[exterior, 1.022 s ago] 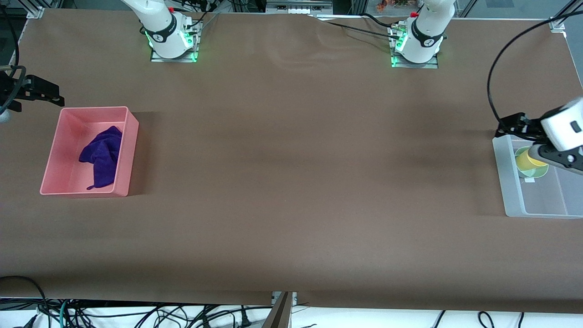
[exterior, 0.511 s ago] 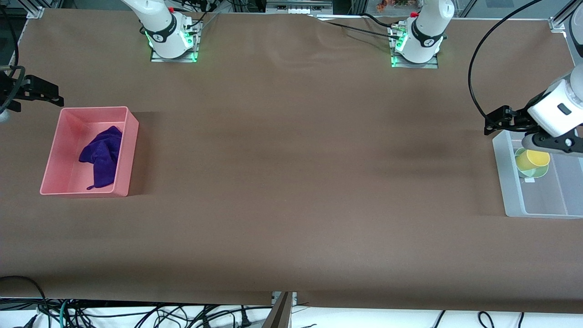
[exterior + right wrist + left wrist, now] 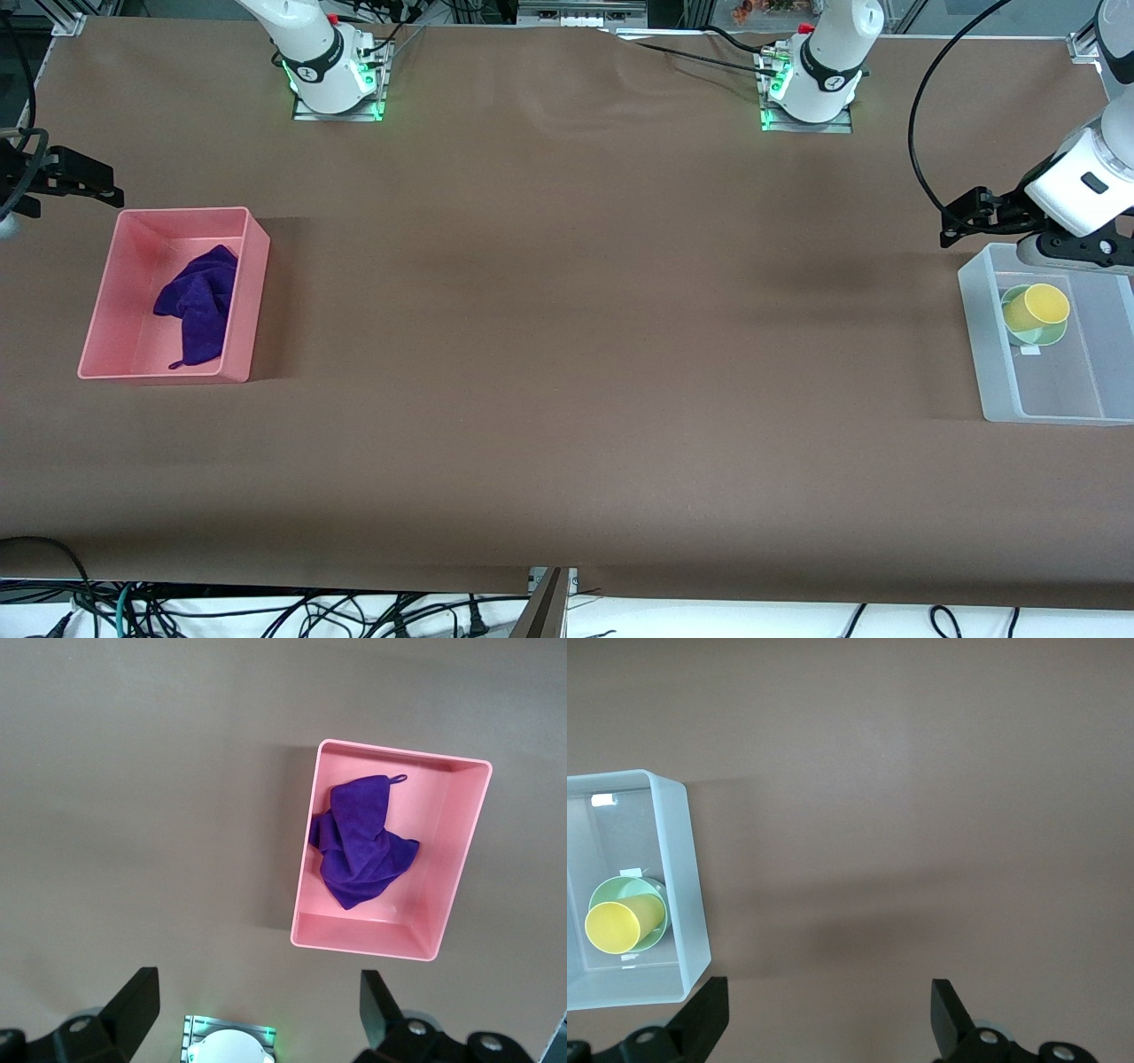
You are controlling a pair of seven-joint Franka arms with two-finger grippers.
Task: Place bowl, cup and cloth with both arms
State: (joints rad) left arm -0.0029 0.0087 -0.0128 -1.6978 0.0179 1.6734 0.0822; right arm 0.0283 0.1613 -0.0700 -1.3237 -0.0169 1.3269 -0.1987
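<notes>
Brown bench (image 3: 567,354) holds 2 bins: the cloth (image 3: 197,306) lies in the pink bin (image 3: 252,292); the cup (image 3: 1038,307) sits inside the bowl (image 3: 1050,332) in the clear bin (image 3: 979,346). Both jobs look done, so the left end effector (image 3: 824,1010) and right end effector (image 3: 257,1001) hang spread wide, empty, each high above the bench near its bin.

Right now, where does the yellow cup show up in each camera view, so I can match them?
Front view: the cup lies tipped in the bowl, inside the clear bin at the left arm's end of the table.
Left wrist view: the cup sits in the bowl in that bin, with the open left claw over bare table beside it.
Right wrist view: not in it.
Shared landmark: the clear bin's wall.
</notes>
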